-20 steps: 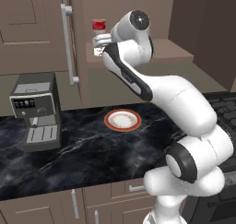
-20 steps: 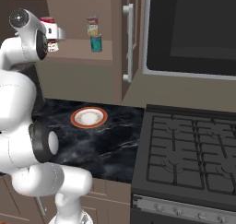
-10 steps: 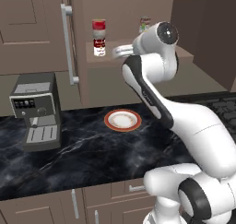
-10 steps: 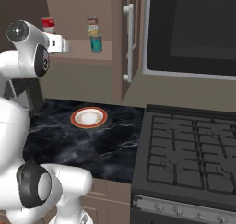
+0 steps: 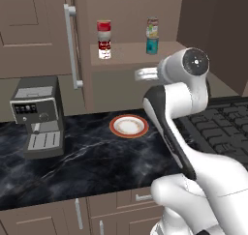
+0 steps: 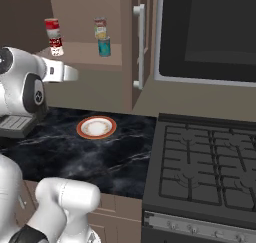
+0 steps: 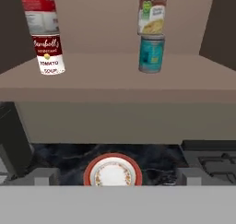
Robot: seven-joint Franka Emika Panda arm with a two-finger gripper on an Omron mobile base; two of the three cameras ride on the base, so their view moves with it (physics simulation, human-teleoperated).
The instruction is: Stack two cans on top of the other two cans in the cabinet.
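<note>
arm: raised, hand level | gripper (image 7: 112, 177): fingers spread wide, holding nothing | ahead, above: cabinet (image 7: 115, 80) shelf, cans stacked in pairs | below: plate (image 7: 112, 173)

Base views flank arm, face cabinet (image 5: 131, 50) shelf – hand view nearer, level with shelf; all share plate (image 7: 112, 171)

You're in a brown kitchen. Black marble counter (image 5: 82, 156) runs across the middle of the left base view, with a grey coffee machine (image 5: 38, 115) at its left and a red-rimmed plate (image 5: 129, 126) near centre. Lower drawers (image 5: 97, 214) sit along the bottom edge. In the right base view, a black stove top (image 6: 205, 174) fills the lower right, with a dark microwave front (image 6: 207, 32) at upper right. Light is flat and even.
</note>
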